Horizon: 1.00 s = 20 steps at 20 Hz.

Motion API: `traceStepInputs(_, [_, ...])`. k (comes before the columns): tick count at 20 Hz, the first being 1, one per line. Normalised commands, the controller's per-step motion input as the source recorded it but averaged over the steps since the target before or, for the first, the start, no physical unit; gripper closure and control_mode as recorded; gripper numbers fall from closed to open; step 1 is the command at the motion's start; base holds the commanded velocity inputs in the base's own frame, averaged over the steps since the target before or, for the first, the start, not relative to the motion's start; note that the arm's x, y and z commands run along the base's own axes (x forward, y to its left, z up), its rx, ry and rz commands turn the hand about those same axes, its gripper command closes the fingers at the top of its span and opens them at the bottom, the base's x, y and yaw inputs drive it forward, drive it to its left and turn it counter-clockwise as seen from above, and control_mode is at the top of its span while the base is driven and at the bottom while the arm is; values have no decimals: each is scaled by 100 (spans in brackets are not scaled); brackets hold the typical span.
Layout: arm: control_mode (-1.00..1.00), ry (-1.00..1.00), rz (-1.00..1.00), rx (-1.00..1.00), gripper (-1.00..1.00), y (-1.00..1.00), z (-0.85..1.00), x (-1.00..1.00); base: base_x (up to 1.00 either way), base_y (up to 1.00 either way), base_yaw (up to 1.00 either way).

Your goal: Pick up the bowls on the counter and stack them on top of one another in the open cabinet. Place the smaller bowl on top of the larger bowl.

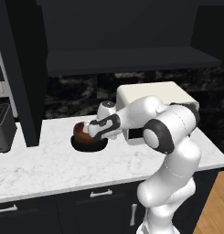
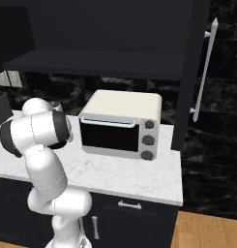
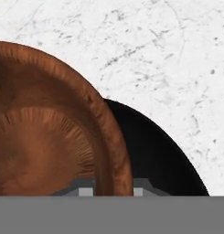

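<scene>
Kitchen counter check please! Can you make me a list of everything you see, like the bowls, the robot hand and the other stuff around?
Surface: white marble counter, over dark drawers with silver handles.
Job's things: brown bowl over the black bowl, both at the counter; open cabinet above holds no bowl.
Clutter: toaster oven; a dark appliance at the left edge.
Grippers: gripper at the brown bowl's rim, one of its fingers on each side of it; grip not clear.
Cables: nothing seen.
Surroundings: black backsplash, wooden floor.

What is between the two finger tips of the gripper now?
In the hand view, the brown bowl's rim stands between the gripper's tips, over the black bowl.
</scene>
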Motion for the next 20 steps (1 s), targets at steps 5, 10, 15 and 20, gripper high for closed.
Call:
traceStepInputs(5, [-100, 1, 0, -2, 100, 5, -6, -58, 0, 0, 0])
traceStepInputs(10, [-100, 0, 0, 0, 100, 0, 0, -68, 0, 0, 0])
traceStepInputs(15, [-100, 1, 0, 0, 100, -13, -3, -28, 0, 0, 0])
traceStepInputs(20, [-100, 3, 0, 0, 100, -17, -11, 1, 0, 0, 0])
